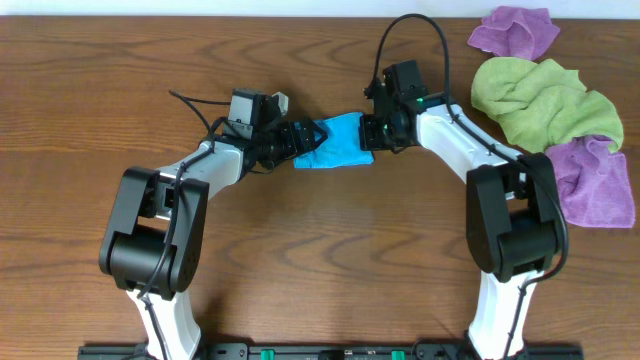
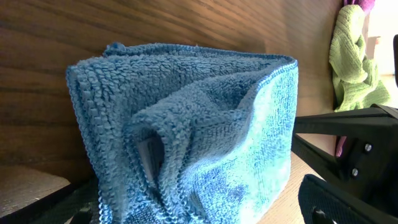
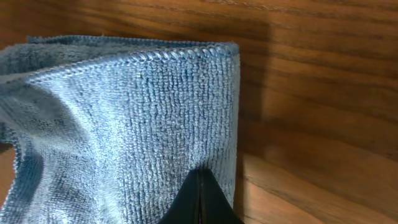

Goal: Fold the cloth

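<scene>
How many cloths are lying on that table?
4. A blue cloth in the middle; a purple cloth in the far right corner; a green cloth beside it; a second purple cloth at the right edge. Others may hide beneath that pile.

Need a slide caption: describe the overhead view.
Left gripper and right gripper at opposite ends of a blue cloth on the wooden table.

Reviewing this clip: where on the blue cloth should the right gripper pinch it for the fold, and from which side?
Pinch the stitched edge near its corner, coming in low from the robot's right. The blue cloth is bunched in the middle, but that edge runs straight and free, so it probably gives a clean pinch. The right gripper is shut on the cloth close to that edge.
</scene>
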